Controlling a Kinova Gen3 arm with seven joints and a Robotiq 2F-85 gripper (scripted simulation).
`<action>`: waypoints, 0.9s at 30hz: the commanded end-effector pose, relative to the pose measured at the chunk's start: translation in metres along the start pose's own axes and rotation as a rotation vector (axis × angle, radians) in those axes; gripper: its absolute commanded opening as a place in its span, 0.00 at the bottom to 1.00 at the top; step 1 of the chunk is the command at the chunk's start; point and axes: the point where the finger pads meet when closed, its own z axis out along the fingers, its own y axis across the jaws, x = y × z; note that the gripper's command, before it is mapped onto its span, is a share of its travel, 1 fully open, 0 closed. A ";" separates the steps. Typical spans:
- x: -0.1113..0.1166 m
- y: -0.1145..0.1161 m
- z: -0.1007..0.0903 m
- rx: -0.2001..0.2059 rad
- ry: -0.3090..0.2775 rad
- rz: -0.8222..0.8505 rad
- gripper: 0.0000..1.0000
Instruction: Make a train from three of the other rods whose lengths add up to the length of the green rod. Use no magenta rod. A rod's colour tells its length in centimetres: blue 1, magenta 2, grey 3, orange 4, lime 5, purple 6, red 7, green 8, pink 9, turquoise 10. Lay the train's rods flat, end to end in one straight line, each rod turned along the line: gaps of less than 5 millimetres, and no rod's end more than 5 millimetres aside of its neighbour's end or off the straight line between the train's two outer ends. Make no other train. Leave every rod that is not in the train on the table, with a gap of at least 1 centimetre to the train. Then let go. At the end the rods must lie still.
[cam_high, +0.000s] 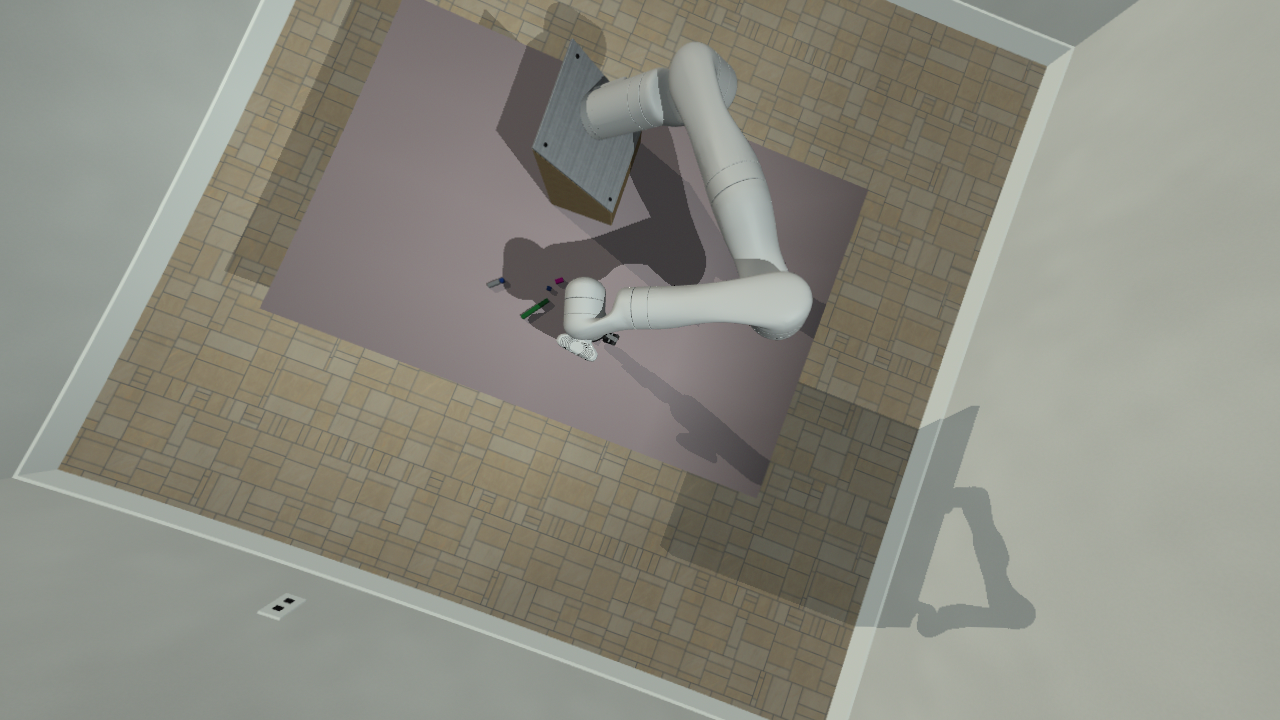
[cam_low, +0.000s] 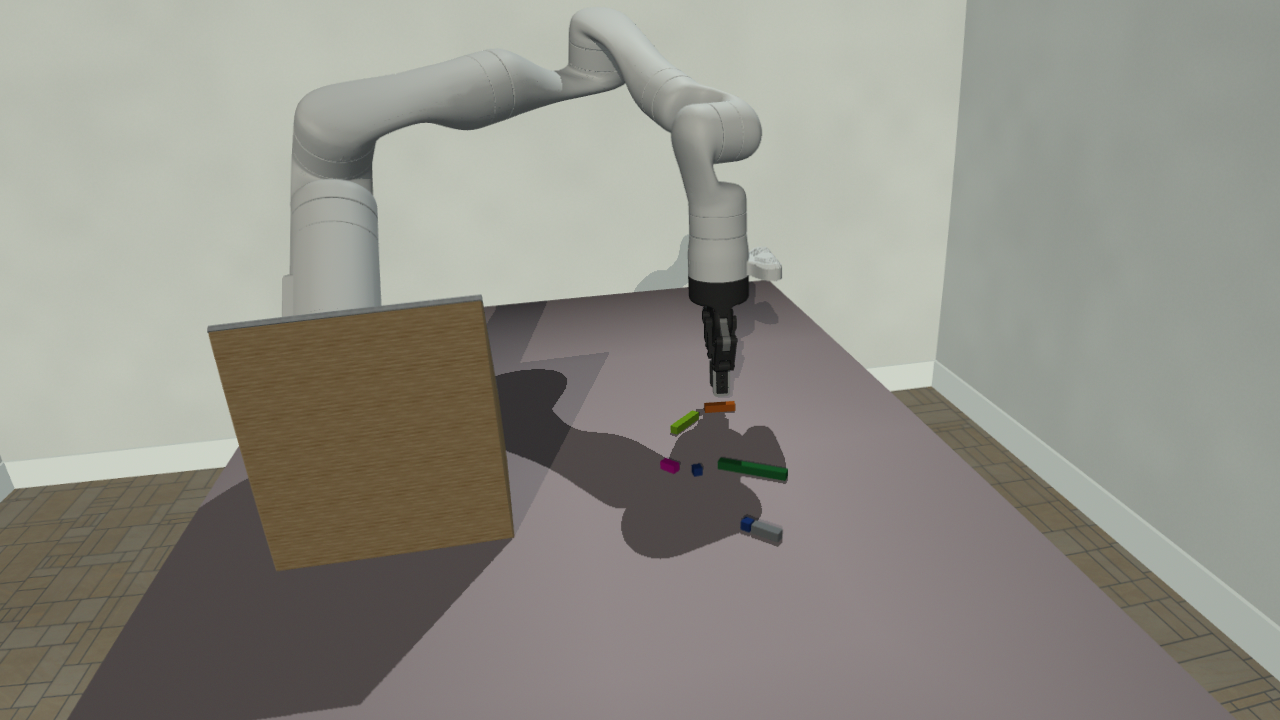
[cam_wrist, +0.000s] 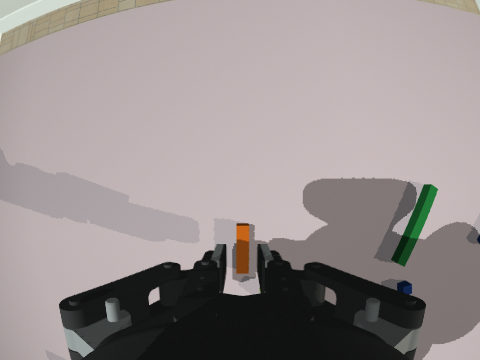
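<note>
My gripper (cam_low: 720, 390) (cam_wrist: 241, 257) is open with a narrow gap, pointing down just above the orange rod (cam_low: 719, 408) (cam_wrist: 242, 234). The orange rod lies between the finger lines, with space on both sides. The lime rod (cam_low: 684, 422) lies slanted near its end; the gripper hides it in the wrist view. The green rod (cam_high: 534, 308) (cam_low: 752, 470) (cam_wrist: 417, 224) lies apart. One blue rod (cam_high: 549, 288) (cam_low: 697, 469) (cam_wrist: 404, 288) lies between the green and magenta rods. Another blue rod (cam_high: 502, 280) (cam_low: 747, 523) lies end to end with the grey rod (cam_high: 494, 283) (cam_low: 767, 531), apparently touching.
The magenta rod (cam_high: 559, 281) (cam_low: 669, 465) lies beside the single blue rod. The robot's pedestal (cam_high: 581, 192) (cam_low: 366, 438) stands on the mauve table top (cam_high: 375, 205) (cam_low: 572, 626), away from the rods. The arm's shadow falls over several rods.
</note>
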 end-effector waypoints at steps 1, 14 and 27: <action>0.000 0.001 0.003 -0.001 -0.002 0.001 0.24; 0.000 0.001 0.010 -0.001 -0.002 0.001 0.24; 0.000 0.001 0.011 -0.001 -0.002 0.001 0.24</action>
